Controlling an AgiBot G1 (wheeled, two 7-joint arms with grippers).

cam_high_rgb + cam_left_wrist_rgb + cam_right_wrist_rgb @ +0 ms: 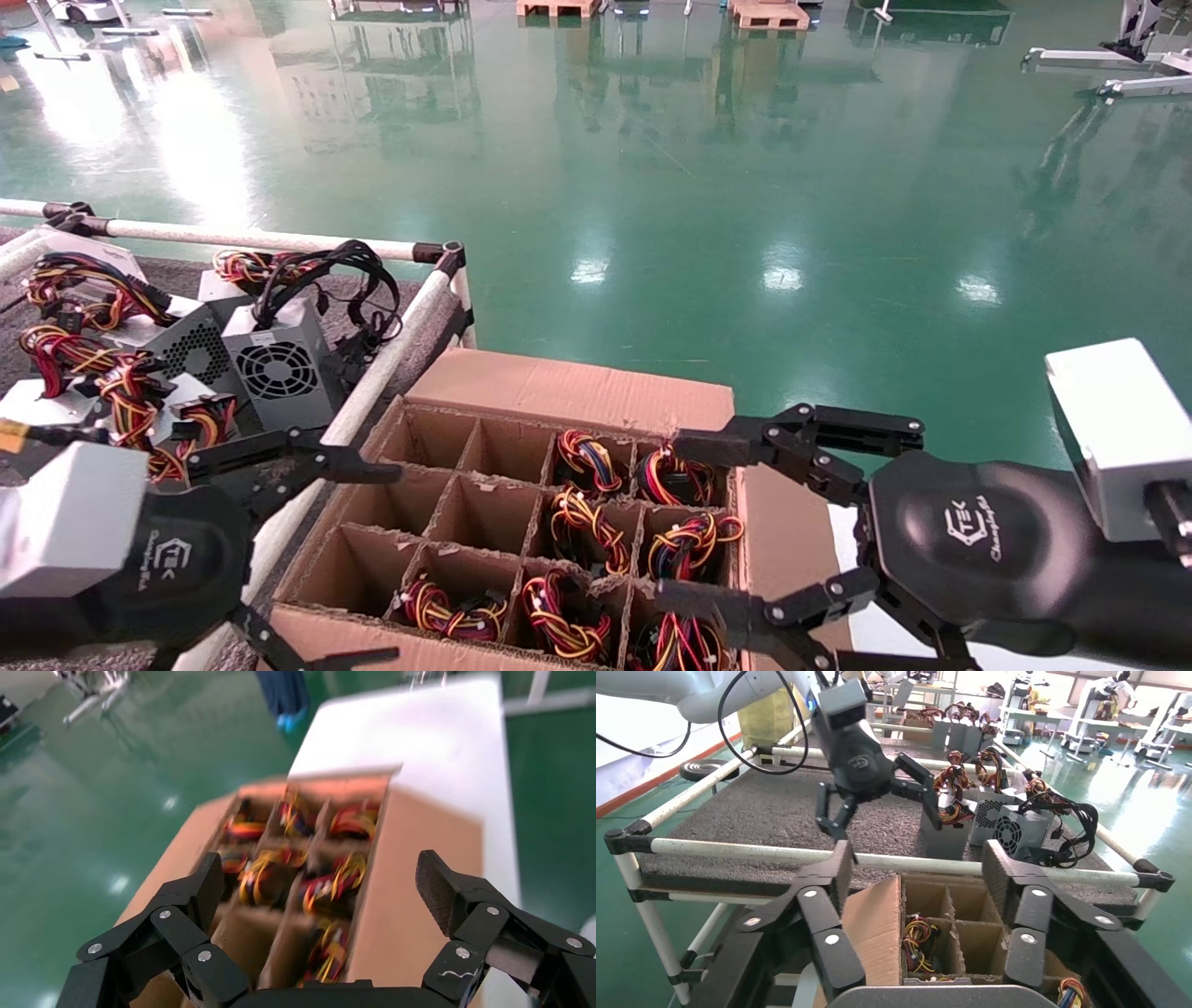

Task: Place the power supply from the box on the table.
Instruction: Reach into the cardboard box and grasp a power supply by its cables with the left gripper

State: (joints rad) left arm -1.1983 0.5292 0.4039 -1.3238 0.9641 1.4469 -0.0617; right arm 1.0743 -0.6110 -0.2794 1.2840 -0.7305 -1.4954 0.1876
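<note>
Right gripper (694,522) at the near right edge of the large brown corrugated cardboard box (577,387), fingers spread wide, empty. Left gripper (372,559) low at the box's left edge beside the white tube rail (391,373), also spread open, holding nothing. Small grey sheet-metal power supplies with red, yellow and black wire bundles (582,522) sit in the box's right-hand grid cells; left cells empty. Farther left, several grey power supply units (275,359) rest on the speckled grey-brown mat desk (772,811). Glossy green floor (745,186) beyond.
</note>
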